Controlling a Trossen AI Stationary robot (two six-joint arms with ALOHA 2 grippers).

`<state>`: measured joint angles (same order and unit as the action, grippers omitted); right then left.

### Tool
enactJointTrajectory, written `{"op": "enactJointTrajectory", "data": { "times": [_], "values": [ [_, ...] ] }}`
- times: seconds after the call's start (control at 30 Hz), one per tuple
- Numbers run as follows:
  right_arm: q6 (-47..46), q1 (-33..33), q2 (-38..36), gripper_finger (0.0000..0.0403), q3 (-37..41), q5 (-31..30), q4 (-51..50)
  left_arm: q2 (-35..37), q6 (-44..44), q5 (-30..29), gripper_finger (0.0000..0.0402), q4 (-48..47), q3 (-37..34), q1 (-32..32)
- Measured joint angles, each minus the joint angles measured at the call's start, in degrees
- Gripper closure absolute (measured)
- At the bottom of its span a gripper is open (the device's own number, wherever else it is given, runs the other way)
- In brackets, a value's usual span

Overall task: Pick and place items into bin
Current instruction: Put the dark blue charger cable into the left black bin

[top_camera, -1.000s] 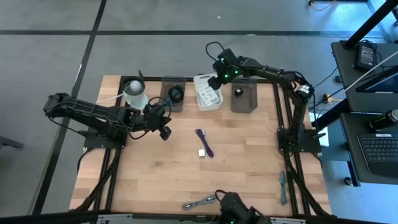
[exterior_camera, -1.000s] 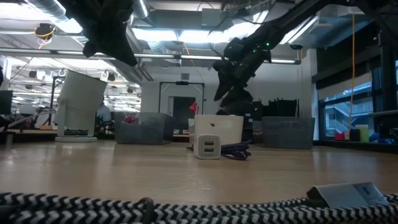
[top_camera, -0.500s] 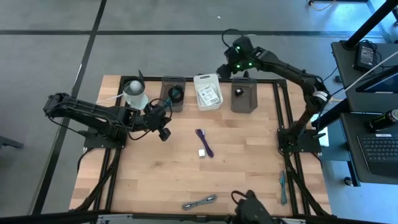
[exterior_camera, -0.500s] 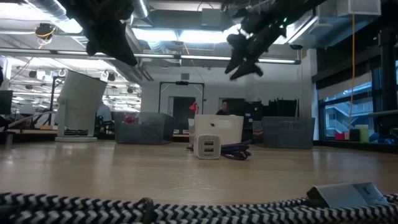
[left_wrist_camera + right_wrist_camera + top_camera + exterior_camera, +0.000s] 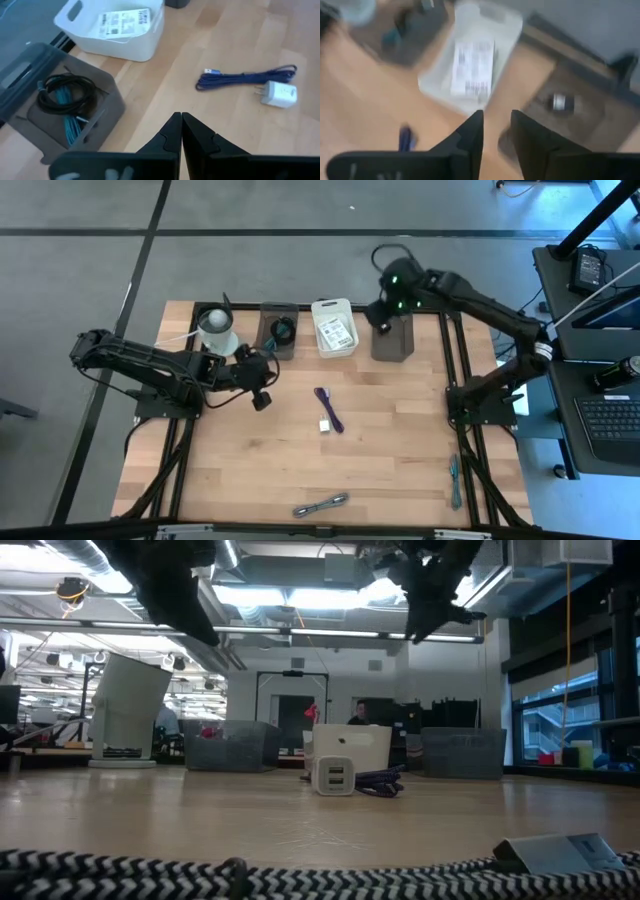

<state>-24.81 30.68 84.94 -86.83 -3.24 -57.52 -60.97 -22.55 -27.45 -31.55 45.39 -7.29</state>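
Observation:
My left gripper (image 5: 262, 395) (image 5: 180, 124) is shut and empty, hovering over bare wood near a grey bin (image 5: 278, 330) (image 5: 65, 107) that holds a coiled black cable and teal pieces. My right gripper (image 5: 382, 306) (image 5: 496, 127) is open and empty, high above the right grey bin (image 5: 391, 337), in which a small black-and-white object (image 5: 559, 102) lies. A white bin (image 5: 334, 327) (image 5: 475, 70) holds printed cards. A purple cable (image 5: 328, 406) (image 5: 245, 79) with a white charger (image 5: 280, 94) (image 5: 333, 776) lies flat mid-table.
A pale cup with a ball (image 5: 215, 330) stands at the far left by the bins. A grey metal tool (image 5: 320, 504) lies near the near edge and a teal tool (image 5: 455, 480) near the right edge. A striped braided cable (image 5: 200, 875) crosses the low view's foreground.
My right gripper has risen from just over the white bin and swung toward the table's right, ending above the right grey bin. Its wrist view is blurred from the motion. My left arm has stayed roughly in place.

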Motion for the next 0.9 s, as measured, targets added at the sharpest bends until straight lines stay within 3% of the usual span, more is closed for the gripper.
{"op": "enactJointTrajectory", "data": {
  "times": [0.2, 0.53, 0.67, 0.9],
  "values": [
    [-11.9, -10.0, 0.4, 0.0309, 0.0, -5.5, -10.4, 0.0, 2.8, 2.0, 0.0393, -0.1, 0.0, 0.0],
    [-24.5, -27.8, 0.4, 0.0309, 0.0, -15.6, -12.0, 0.0, 2.8, 1.7, 0.0395, 0.0, 0.0, 0.0],
    [-30.6, -32.3, 1.7, 0.0309, 0.0, -20.8, -10.4, 0.0, 2.8, 1.6, 0.0395, 0.0, 0.0, 0.0],
    [-34.1, -35.3, 9.4, 0.0284, 0.0, -22.4, -5.2, 0.0, 2.8, 1.6, 0.0389, 0.0, 0.0, 0.0]
  ]
}}
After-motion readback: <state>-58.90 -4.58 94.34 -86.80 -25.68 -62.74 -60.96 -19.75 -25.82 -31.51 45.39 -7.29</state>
